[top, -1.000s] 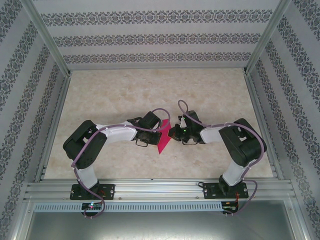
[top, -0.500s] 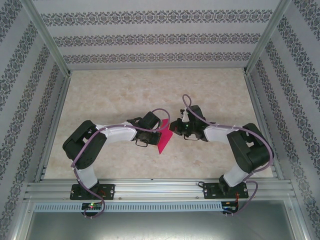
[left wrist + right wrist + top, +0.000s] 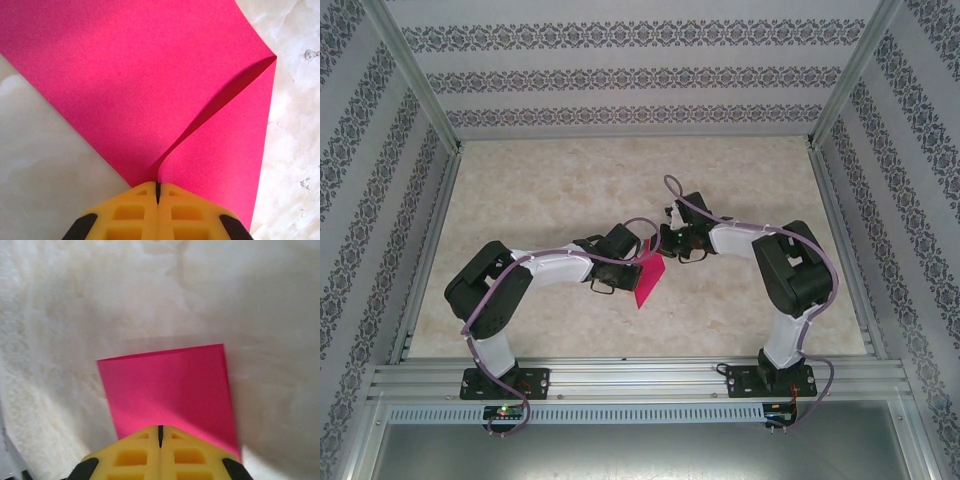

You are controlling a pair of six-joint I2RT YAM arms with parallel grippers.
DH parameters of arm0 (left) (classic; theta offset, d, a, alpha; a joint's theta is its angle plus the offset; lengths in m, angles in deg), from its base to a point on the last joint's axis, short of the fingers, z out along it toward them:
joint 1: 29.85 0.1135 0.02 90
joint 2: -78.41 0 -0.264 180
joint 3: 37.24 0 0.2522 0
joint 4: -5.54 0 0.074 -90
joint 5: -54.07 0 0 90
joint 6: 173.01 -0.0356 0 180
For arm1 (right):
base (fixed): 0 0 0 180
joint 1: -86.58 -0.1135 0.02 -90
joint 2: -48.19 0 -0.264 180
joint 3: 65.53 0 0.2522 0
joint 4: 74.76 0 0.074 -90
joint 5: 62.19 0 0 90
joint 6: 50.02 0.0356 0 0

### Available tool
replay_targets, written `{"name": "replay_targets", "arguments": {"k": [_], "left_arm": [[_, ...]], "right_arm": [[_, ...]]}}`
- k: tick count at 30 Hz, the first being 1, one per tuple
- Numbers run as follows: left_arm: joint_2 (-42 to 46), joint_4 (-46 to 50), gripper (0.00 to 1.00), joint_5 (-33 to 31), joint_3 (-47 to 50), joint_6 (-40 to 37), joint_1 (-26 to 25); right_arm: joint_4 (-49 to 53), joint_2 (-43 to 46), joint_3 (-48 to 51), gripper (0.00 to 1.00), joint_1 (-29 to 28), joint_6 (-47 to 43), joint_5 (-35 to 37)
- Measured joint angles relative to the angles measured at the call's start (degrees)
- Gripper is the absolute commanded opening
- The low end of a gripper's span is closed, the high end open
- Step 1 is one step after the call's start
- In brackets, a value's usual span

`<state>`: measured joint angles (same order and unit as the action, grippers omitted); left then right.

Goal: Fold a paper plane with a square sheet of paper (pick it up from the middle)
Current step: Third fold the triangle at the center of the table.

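Left hand (image 3: 157, 192) is clenched on the sheet of paper (image 3: 115, 80) at a raised fold. The right hand (image 3: 160, 432) is moving, shut, over its far end, apparently to press the fold, mid-counter (image 3: 570, 190).

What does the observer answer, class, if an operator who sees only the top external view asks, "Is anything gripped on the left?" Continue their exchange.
Observer: Yes. In the left wrist view the left claw is shut on the square sheet of paper, right where a crease ends.
Operator: How does the fold lie?
Observer: One layer lifts off the other, leaving a shadowed gap along the crease.
Operator: And on the right?
Observer: In the right wrist view the right claw is shut, with the sheet reaching out from under its tips. Whether paper is pinched between them, I cannot tell.
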<state>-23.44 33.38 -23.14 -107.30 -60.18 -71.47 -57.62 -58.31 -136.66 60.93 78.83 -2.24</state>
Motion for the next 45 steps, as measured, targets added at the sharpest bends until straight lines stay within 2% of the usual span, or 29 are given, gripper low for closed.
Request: {"name": "replay_targets", "arguments": {"k": [15,25,39,45], "left_arm": [[0.5,4.1,0.0,-2.9,-1.2,-1.0,0.0],[2.1,5.5,0.0,-3.0,-2.2,-1.4,0.0],[-0.6,5.7,0.0,-3.0,-2.6,-1.7,0.0],[-0.7,5.6,0.0,-2.7,-2.6,-1.9,0.0]], "right_arm": [[3.7,-2.1,-1.1,0.0,-0.5,-4.6,0.6],[3.7,-2.1,-1.1,0.0,-0.8,-4.6,0.9],[3.6,-2.0,-1.1,0.0,-0.8,-4.5,0.8],[5.2,3.4,0.8,0.03,-0.8,-3.2,1.7]]}}
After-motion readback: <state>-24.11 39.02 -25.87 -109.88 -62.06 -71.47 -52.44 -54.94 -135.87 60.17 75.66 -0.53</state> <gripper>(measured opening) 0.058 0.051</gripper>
